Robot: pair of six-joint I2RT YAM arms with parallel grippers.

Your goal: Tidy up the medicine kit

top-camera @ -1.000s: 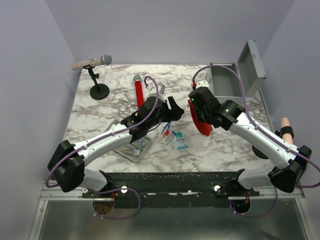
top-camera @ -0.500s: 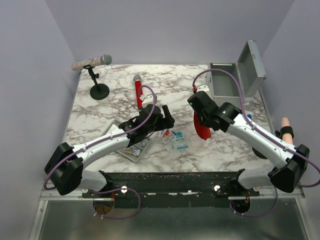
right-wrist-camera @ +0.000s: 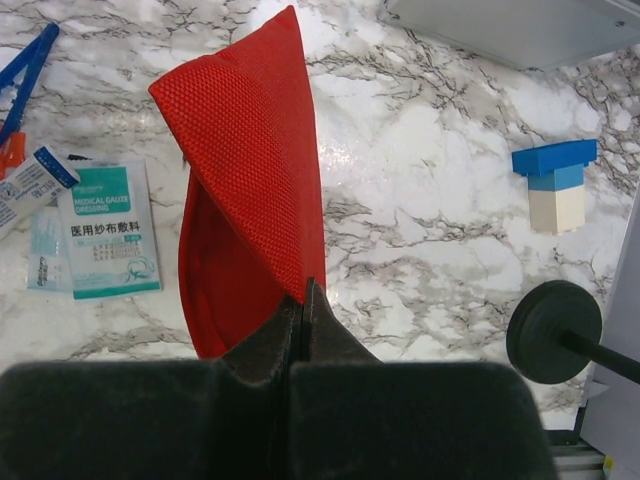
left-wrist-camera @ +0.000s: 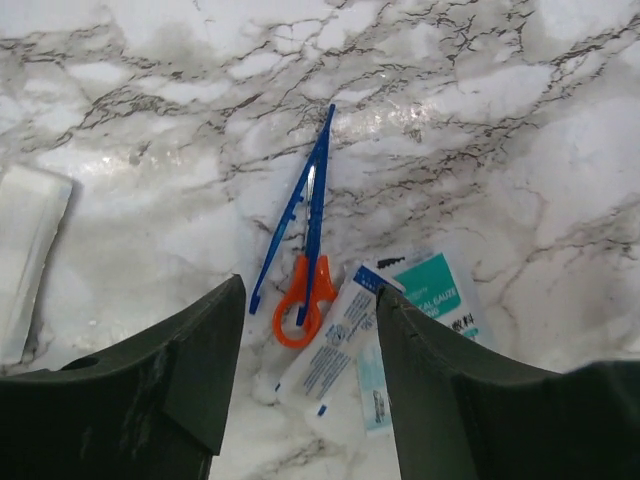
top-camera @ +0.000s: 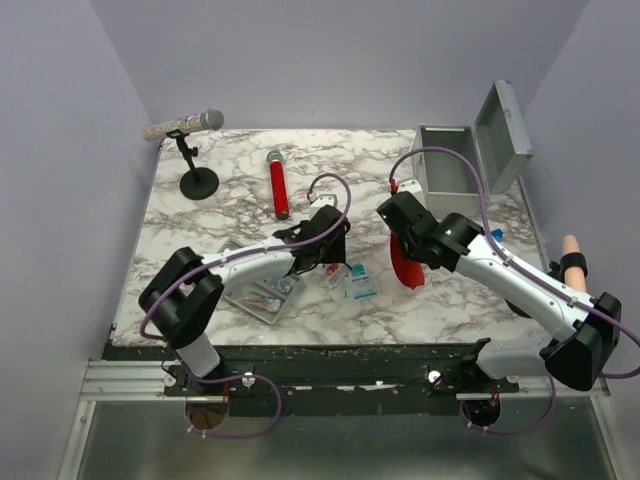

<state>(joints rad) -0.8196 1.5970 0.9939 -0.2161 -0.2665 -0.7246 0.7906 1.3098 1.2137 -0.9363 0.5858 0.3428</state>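
Observation:
The medicine kit (top-camera: pixel 450 175) is a grey metal box at the table's back right, its lid (top-camera: pixel 503 122) raised. My right gripper (top-camera: pixel 401 243) (right-wrist-camera: pixel 303 290) is shut on a corner of a red fabric pouch (top-camera: pixel 406 262) (right-wrist-camera: pixel 250 170), which hangs just in front of the kit. My left gripper (top-camera: pixel 333 250) (left-wrist-camera: pixel 310 305) is open above blue tweezers (left-wrist-camera: pixel 313 195), orange-handled scissors, a white-and-blue sachet (left-wrist-camera: pixel 335 345) and a teal gauze packet (left-wrist-camera: pixel 425 290) (right-wrist-camera: pixel 105 240). Nothing is between its fingers.
A shallow grey tray (top-camera: pixel 262 312) with small items lies under the left forearm. A red cylinder (top-camera: pixel 278 186) and a microphone on a stand (top-camera: pixel 197 182) are at the back left. A blue-and-white block (right-wrist-camera: pixel 555 192) and a black disc (right-wrist-camera: pixel 553 330) sit right of the pouch.
My left gripper has swung toward the near side and down over the tweezers and packets. The right gripper, shut on the red pouch throughout, has shifted slightly nearer, uncovering the kit.

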